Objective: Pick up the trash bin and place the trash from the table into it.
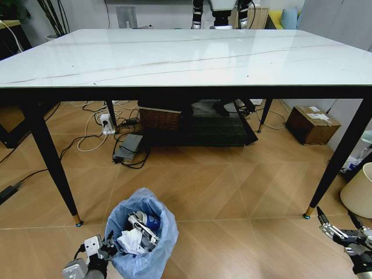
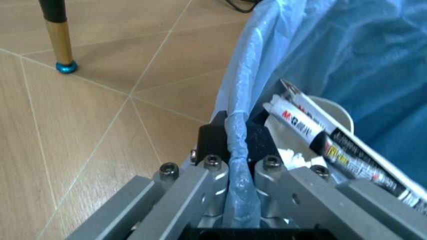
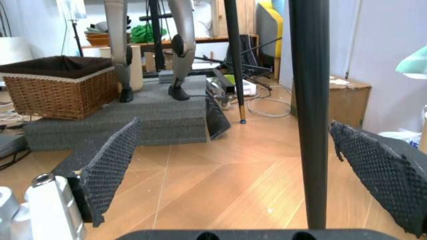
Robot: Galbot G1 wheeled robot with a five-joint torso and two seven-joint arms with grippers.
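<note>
Head view: the small round trash bin (image 1: 141,238), lined with a crinkled translucent light-blue bag, is seen at the lower left, standing on the wooden floor before the white marble-look table (image 1: 186,58). Its rim is pinched by the left gripper (image 1: 99,251), which is about to let go. Crumpled tissues, a blue cup and a printed tube already lie inside. The right gripper (image 1: 343,228) is held apart at lower right.

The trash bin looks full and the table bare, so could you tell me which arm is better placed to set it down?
Left. The left gripper is shut on the rim of the trash bin; the right gripper hangs open beside a table leg.
</note>
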